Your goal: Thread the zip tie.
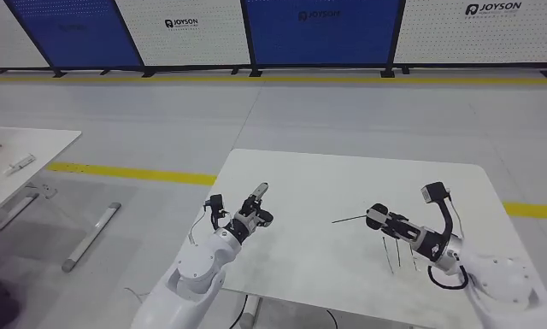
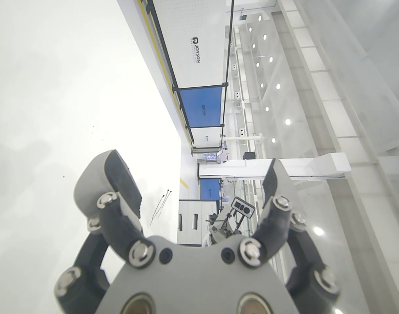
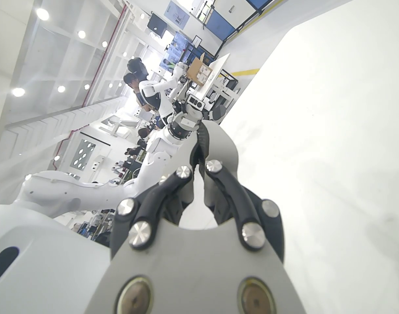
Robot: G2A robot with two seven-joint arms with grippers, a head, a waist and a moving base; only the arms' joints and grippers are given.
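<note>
The right hand [image 1: 376, 217] is clamped tight on a thin black zip tie [image 1: 350, 219], gripping it by one end, seemingly clear of the white bench [image 1: 342, 175]. The rest of the strap sticks out almost level. Its long axis runs across the bench and points toward the left hand [image 1: 259, 204]. That hand hangs over the near left part of the bench, its fingers [image 2: 121, 178] spread wide with nothing between them. The strap's free tip and the left hand are apart, but the tip faces that hand. I can't tell from here whether the free end is the tail or the head. A few spare ties [image 1: 398, 255] lie flat on the bench beside the right arm, side by side, running roughly toward the near edge. By my reckoning the left hand is the one to come in on the free end, along the strap's own line. Then the strap can be bent round and fed through its head.
</note>
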